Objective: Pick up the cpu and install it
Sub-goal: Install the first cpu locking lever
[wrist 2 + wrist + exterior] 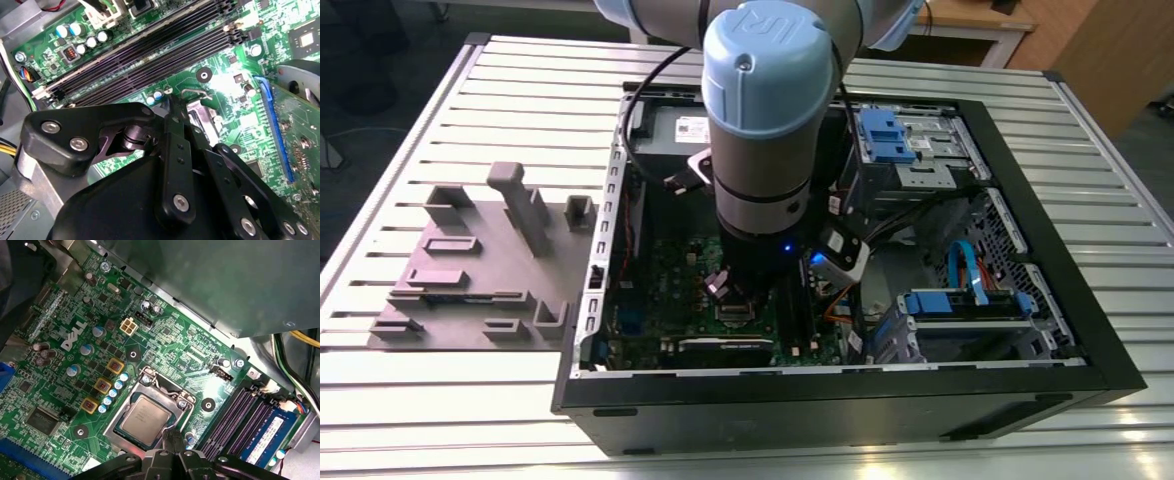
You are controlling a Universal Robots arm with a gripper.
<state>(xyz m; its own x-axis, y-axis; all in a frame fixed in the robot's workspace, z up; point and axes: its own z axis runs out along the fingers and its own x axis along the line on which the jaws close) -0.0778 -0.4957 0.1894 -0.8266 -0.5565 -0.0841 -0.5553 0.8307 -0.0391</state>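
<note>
Already the cpu (144, 418) lies in the socket frame (150, 412) on the green board (60, 385), light, stiff, fragile, best held by its edges, while the gripper (172, 440) just above has its fingers together, holding nothing.

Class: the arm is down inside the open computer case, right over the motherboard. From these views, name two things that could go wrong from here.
1. The cpu lies in its socket frame directly beneath the gripper; pressing on it could damage chip or socket, if it sits unevenly.
2. The gripper works low among memory slots and capacitors; a sideways move might knock them.
</note>
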